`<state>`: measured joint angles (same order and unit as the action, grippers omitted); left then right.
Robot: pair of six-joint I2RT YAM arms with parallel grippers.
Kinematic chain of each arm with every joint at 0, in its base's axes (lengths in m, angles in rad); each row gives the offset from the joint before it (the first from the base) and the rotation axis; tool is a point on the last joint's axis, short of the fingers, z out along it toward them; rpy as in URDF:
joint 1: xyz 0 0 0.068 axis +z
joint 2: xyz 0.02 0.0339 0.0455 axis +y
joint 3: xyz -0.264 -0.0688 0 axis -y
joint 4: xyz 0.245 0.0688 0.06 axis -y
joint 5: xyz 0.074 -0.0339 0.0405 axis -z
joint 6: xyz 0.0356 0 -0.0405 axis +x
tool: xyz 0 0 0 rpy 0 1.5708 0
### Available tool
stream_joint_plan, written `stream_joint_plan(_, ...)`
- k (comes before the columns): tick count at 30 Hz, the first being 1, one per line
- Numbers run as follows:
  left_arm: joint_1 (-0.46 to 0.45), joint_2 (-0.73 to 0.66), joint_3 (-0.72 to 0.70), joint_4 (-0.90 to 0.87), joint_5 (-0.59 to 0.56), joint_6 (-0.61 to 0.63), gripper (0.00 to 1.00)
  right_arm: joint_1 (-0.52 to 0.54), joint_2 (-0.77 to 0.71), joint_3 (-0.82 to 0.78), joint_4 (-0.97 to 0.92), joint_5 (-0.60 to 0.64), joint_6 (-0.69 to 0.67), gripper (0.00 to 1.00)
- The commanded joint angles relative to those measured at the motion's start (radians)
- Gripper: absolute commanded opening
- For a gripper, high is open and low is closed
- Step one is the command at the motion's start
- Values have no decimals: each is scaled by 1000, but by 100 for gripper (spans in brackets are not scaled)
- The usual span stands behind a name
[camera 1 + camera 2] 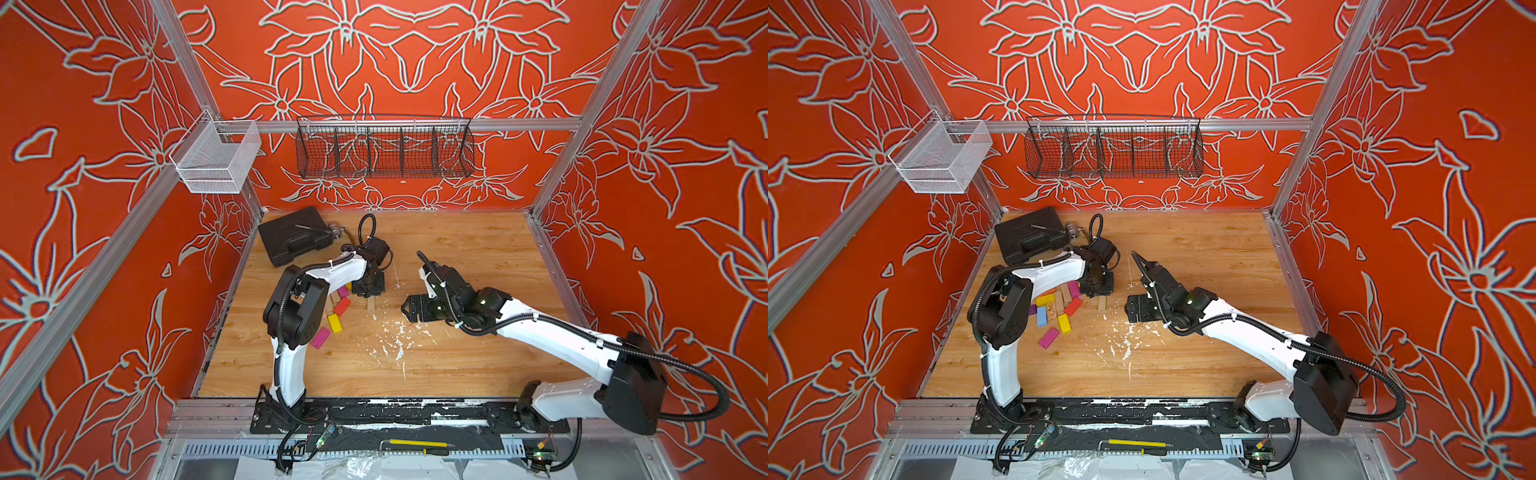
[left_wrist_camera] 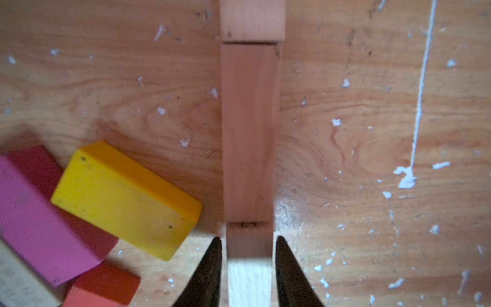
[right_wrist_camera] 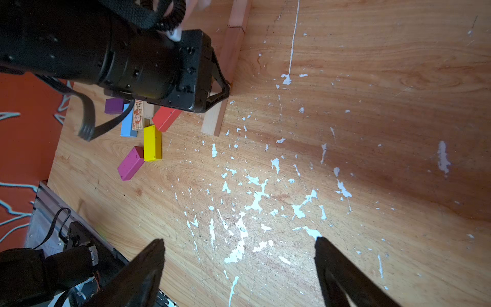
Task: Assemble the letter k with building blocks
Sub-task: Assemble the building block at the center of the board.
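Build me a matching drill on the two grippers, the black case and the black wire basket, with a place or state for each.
1 left gripper; 2 right gripper; 3 black case; 4 black wire basket
A hung on the back rail; B fingers flanking a pale block; C tabletop's far left corner; D open above white paint flecks
Pairs: 1-B, 2-D, 3-C, 4-A

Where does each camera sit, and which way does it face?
Top views: high above the arms' bases, looking down at the table; left arm and right arm show.
Left wrist: on the left arm, looking down past the left pincer, its tips flanking pale wooden blocks.
Right wrist: on the right arm, looking down past the open right pincer at the left pincer.
Both wrist views share those blocks.
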<state>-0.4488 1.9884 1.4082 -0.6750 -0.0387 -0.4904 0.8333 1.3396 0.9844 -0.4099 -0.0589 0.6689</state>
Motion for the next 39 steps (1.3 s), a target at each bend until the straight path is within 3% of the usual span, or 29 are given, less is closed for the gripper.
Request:
stream_joint_plan(1,0,16,18,-32,-4,6,33,7,8,26,-9,20,4,90)
stream_joint_plan(22,1,29,40,-42,-15,2,27,8,22,37,-14,18,4,90)
stream_joint_plan(39,0,16,41,-46,-13,6,36,8,30,43,-12,14,4,90)
